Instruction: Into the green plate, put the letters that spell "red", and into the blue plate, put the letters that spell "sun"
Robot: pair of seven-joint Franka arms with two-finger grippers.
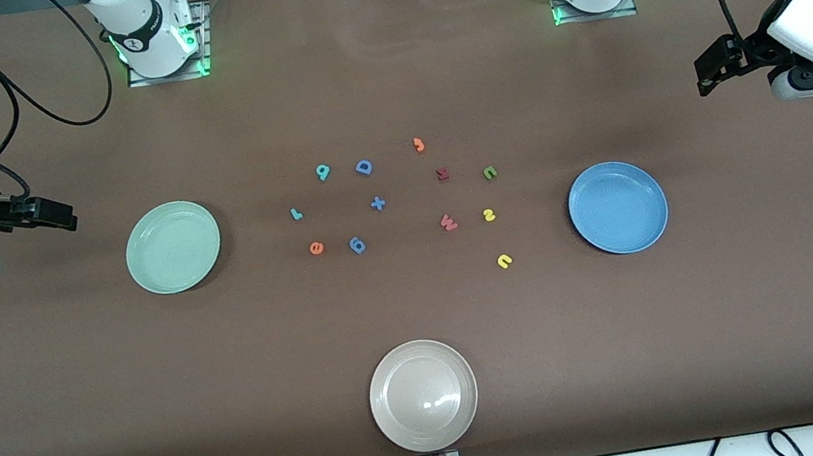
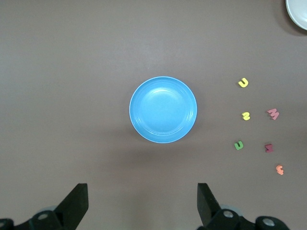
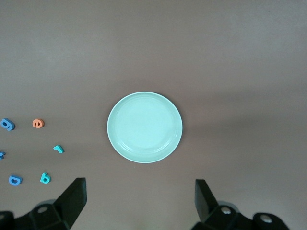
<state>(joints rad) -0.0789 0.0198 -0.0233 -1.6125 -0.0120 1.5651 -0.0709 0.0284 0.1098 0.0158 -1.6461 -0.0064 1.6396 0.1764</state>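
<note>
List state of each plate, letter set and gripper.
green plate: empty, upright.
blue plate: empty, upright.
beige plate: empty, upright.
"red" letters: loose on the table, none plated.
"sun" letters: loose on the table, none plated.
left gripper: open, holding nothing.
right gripper: open, holding nothing.

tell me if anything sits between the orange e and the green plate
Nothing visible does: only bare table lies between the orange e and the green plate. The teal r sits off that line, farther from the front camera.
</note>
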